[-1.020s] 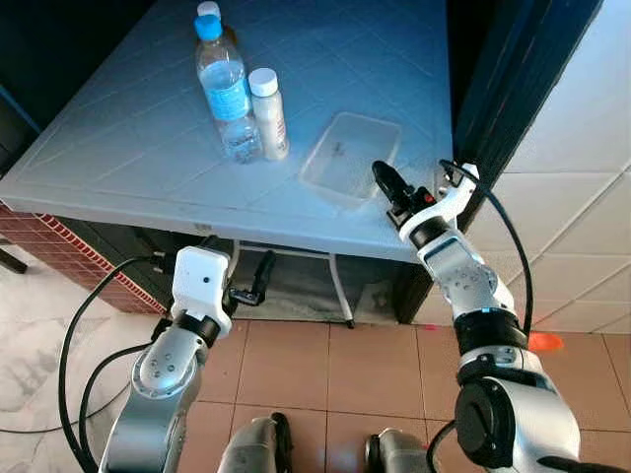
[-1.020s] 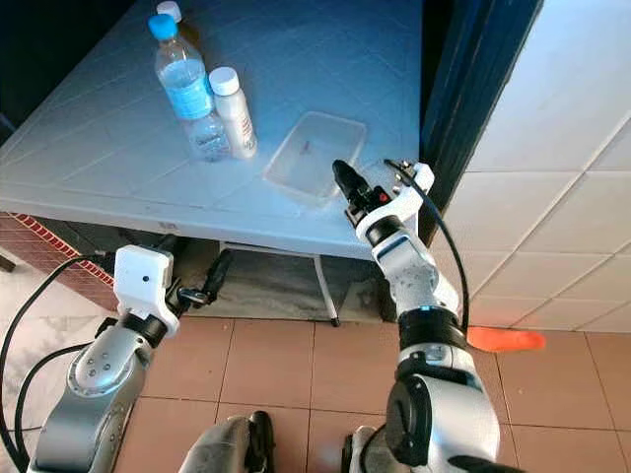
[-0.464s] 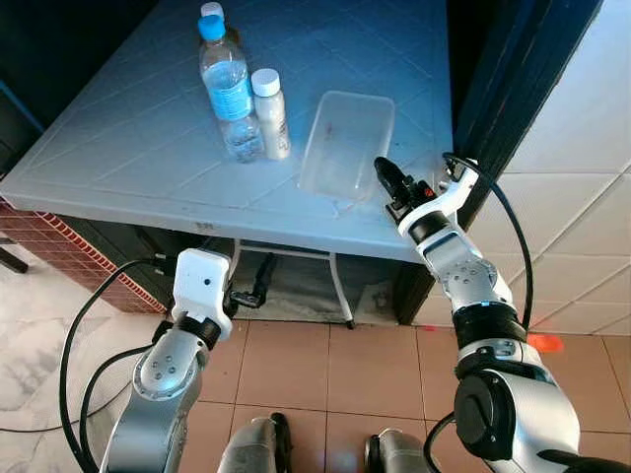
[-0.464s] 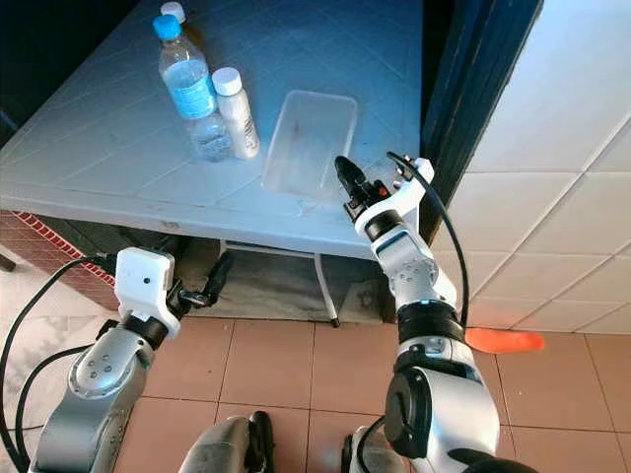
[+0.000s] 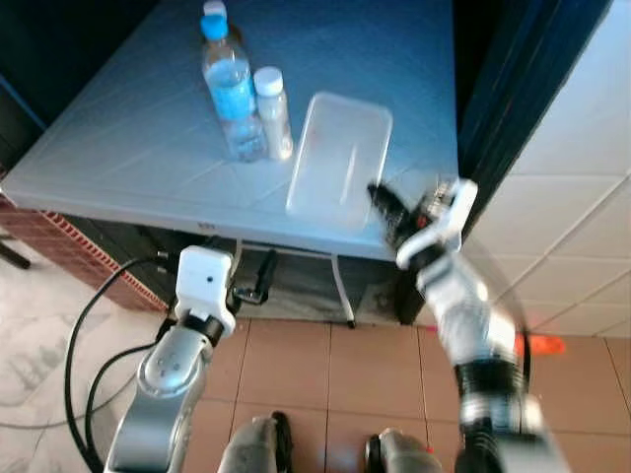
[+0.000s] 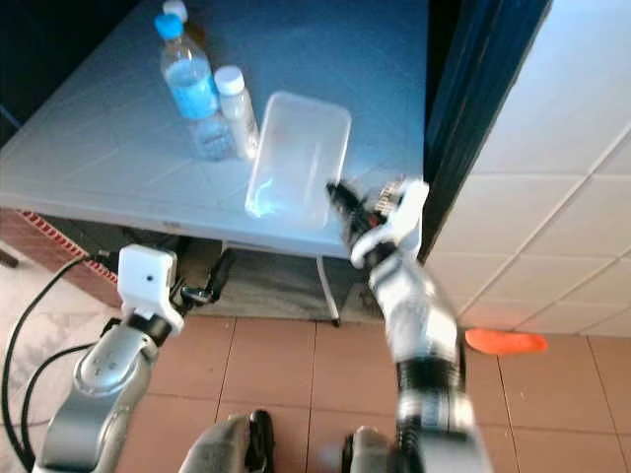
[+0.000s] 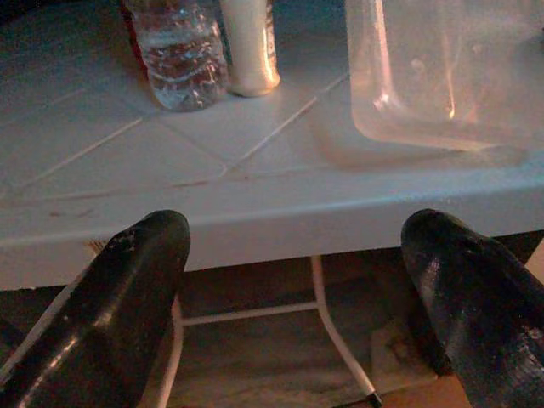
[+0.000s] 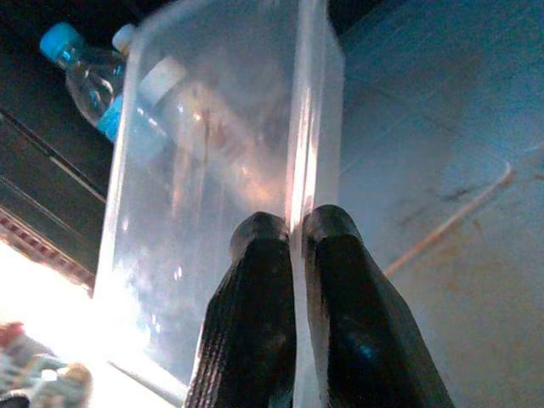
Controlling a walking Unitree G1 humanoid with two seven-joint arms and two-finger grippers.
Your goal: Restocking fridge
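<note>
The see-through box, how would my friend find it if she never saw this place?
Look at the pale tiled table beside the dark doorway. Near its front edge, right of two bottles, is the clear plastic container, tilted up with the right gripper pinching its rim. It alone is flat, rectangular, transparent and capless.

Our two arms are silver metal with rounded joints. The left hand (image 5: 258, 280) carries a white boxy wrist housing, and black cables loop from it. Its long black fingers (image 7: 127, 297) look matte and finely textured. The right hand (image 8: 293, 246) has matching black fingers.
</note>
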